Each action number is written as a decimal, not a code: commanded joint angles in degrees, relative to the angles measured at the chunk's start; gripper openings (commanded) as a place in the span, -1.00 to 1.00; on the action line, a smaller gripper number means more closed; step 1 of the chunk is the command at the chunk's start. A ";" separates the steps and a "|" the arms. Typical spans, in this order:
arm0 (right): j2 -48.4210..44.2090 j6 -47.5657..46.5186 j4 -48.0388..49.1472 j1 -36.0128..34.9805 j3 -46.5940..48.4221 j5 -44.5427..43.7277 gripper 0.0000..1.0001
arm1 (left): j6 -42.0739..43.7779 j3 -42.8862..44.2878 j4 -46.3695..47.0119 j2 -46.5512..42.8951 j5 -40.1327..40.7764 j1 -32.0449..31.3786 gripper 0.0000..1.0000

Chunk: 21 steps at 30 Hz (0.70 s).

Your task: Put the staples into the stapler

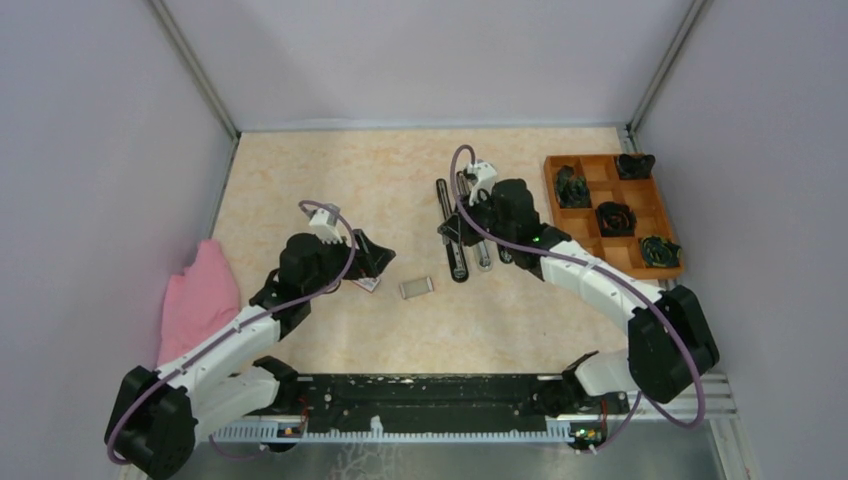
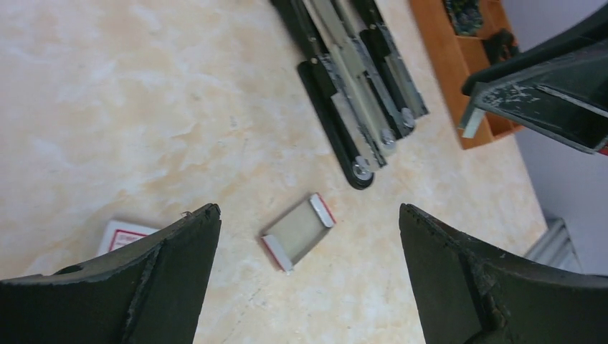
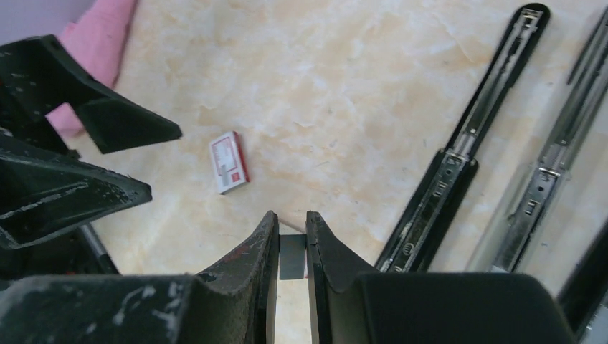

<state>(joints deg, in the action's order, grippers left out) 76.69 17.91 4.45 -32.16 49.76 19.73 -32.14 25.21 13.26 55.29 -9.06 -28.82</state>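
Three staplers lie unfolded flat side by side at mid-table, two black and a clear one between them. My right gripper (image 3: 292, 215) is shut on the staples (image 3: 292, 256), a small flat grey block between its pads, held above the table just left of the stapler bases. In the top view the right gripper (image 1: 455, 232) hovers over the staplers. My left gripper (image 2: 308, 208) stands wide open with nothing in it, above a small open cardboard tray (image 2: 297, 231). From above, the left gripper (image 1: 378, 262) is left of the staplers.
A small red-and-white box (image 3: 229, 162) lies on the table under the left gripper, and the open cardboard tray (image 1: 416, 288) to its right. A wooden compartment tray (image 1: 612, 210) with dark clips stands at the right. A pink cloth (image 1: 200, 300) lies at the left wall.
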 commanded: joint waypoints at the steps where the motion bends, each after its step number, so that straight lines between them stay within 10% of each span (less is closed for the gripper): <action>1: 1.73 -3.94 -5.41 -1.77 4.86 -9.75 -0.74 | 3.38 -0.83 -4.62 -1.01 9.95 0.34 0.98; 21: 15.28 -4.66 -11.35 -5.45 10.62 -25.85 -0.74 | 4.25 -2.29 -7.19 -2.14 15.57 0.30 0.98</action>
<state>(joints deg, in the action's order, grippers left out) 90.63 13.96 -7.75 -36.67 57.17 -2.24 -28.77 23.33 6.37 53.82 5.67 -28.73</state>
